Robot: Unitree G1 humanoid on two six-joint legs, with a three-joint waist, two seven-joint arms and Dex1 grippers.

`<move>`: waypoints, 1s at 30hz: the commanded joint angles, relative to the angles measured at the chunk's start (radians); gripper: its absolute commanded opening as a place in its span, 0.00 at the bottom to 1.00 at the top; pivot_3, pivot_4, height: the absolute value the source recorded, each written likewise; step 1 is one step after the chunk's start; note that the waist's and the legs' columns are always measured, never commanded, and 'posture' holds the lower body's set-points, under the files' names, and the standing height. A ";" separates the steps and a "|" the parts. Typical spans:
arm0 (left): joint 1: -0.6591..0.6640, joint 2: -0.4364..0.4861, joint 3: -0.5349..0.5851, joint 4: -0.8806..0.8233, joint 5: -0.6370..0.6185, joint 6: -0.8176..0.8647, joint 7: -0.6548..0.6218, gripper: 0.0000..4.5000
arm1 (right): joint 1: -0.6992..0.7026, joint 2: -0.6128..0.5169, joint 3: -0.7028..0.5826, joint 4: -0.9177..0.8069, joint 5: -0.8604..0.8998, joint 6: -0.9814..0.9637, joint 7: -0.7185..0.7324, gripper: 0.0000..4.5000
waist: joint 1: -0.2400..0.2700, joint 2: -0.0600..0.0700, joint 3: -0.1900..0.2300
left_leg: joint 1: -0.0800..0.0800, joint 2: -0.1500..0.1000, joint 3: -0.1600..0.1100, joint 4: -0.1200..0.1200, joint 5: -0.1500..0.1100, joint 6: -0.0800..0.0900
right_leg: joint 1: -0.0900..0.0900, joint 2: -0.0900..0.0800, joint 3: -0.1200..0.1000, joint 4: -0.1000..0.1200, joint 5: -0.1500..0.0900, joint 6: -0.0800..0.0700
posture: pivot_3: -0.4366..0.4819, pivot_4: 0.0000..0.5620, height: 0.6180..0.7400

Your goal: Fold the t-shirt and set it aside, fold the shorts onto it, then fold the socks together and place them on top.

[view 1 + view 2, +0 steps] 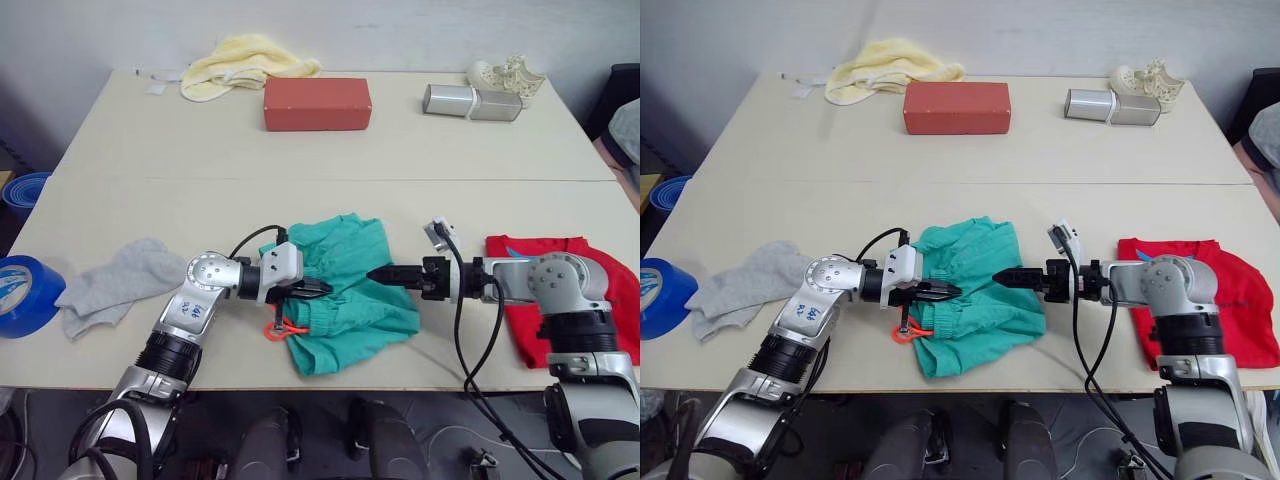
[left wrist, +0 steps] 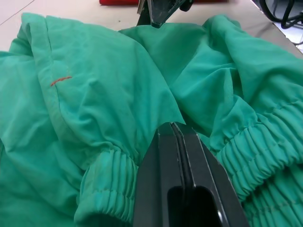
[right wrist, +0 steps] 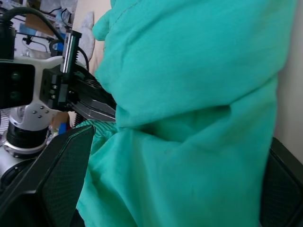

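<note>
A: The shorts [image 1: 345,290] lie bunched at the middle of the table's [image 1: 300,170] near edge, waistband toward the robot, the orange drawstring [image 1: 282,327] spilling out at their left side. The left gripper [image 1: 318,288] is on the waistband region; in its wrist view the fingers are pressed flat together with no cloth to be seen between them.

B: So it is closed on a single layer at most. The right gripper [image 1: 1006,276]?

A: It comes in from the right, tip at the shorts' middle. In its wrist view the fingers [image 3: 61,175] stand wide apart with a thick fold of teal cloth between them, not yet pinched.

B: Risk one, then: if the right fingers close on that bulk, they may catch several layers, and the fold would drag the whole heap rather than turn one panel.

A: Agreed. Risk two: the left pinch looks shallow, so a pull could slip the cloth free. Risk three: the shorts sit right at the near edge; a tug toward the robot may send them, or the drawstring, over it.

B: Where is the landing spot?

A: The t-shirt [image 1: 525,285] lies folded near the near-right corner, partly under the right arm. The arm could scuff it out of shape when it swings across.

B: And the socks [image 1: 110,285]?

A: At the near-left, beside the blue tape roll [image 1: 25,295], untouched and well apart from the shorts.
</note>
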 commanded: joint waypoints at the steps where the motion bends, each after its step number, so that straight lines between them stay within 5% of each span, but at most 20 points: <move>1: 0.010 0.009 0.036 -0.008 -0.025 -0.002 0.014 0.00 | -0.002 0.075 0.047 0.042 -0.026 0.045 0.021 0.99 | -0.005 0.000 0.000 | 0.000 0.000 0.000 0.000 0.000 0.000 | 0.000 0.000 0.000 0.000 0.000 0.000 | 0.48 0.27 1.00; 4: 0.035 0.032 0.053 -0.021 -0.037 0.001 -0.001 0.00 | -0.008 0.106 0.058 0.046 -0.045 0.035 0.054 0.99 | -0.008 0.001 0.000 | 0.000 0.000 0.000 0.000 0.000 -0.001 | 0.000 0.001 0.000 0.001 0.000 0.000 | 0.48 0.27 1.00; 7: 0.045 0.057 0.055 -0.036 -0.044 0.011 -0.020 0.00 | -0.025 0.122 0.038 0.060 -0.055 0.039 0.059 0.89 | -0.006 0.001 0.000 | 0.000 0.001 0.000 -0.001 0.001 -0.002 | -0.001 0.001 0.000 0.002 0.000 -0.001 | 0.48 0.27 1.00; 19: 0.053 0.066 0.047 -0.043 -0.048 -0.020 -0.034 0.00 | 0.012 0.098 -0.025 0.031 -0.094 0.060 0.074 0.02 | -0.002 0.001 -0.001 | -0.001 0.000 0.001 -0.001 0.000 -0.003 | -0.002 0.000 0.001 0.002 0.000 -0.001 | 0.48 0.27 1.00; 24: 0.083 0.049 0.087 -0.110 -0.150 -0.005 -0.068 0.00 | 0.050 0.122 -0.140 -0.053 -0.041 0.091 0.028 0.01 | 0.000 0.000 -0.001 | -0.001 0.000 0.000 -0.001 -0.001 -0.006 | -0.003 -0.001 0.001 0.001 0.000 -0.001 | 0.48 0.27 1.00; 27: 0.072 0.016 0.153 -0.186 -0.299 0.186 -0.014 0.00 | 0.084 0.129 -0.260 -0.139 0.008 0.134 -0.032 0.01 | 0.007 0.001 0.000 | -0.003 0.000 0.000 -0.001 0.000 -0.004 | -0.003 -0.001 0.001 0.002 0.000 -0.001 | 0.48 0.27 1.00; 30: 0.083 0.025 0.167 -0.260 -0.346 0.210 -0.039 0.18 | 0.123 0.146 -0.424 -0.232 0.071 0.204 -0.117 0.00 | 0.006 0.001 0.000 | -0.004 0.000 0.000 -0.001 0.000 -0.003 | -0.004 -0.001 0.001 0.001 0.000 -0.001 | 0.48 0.27 1.00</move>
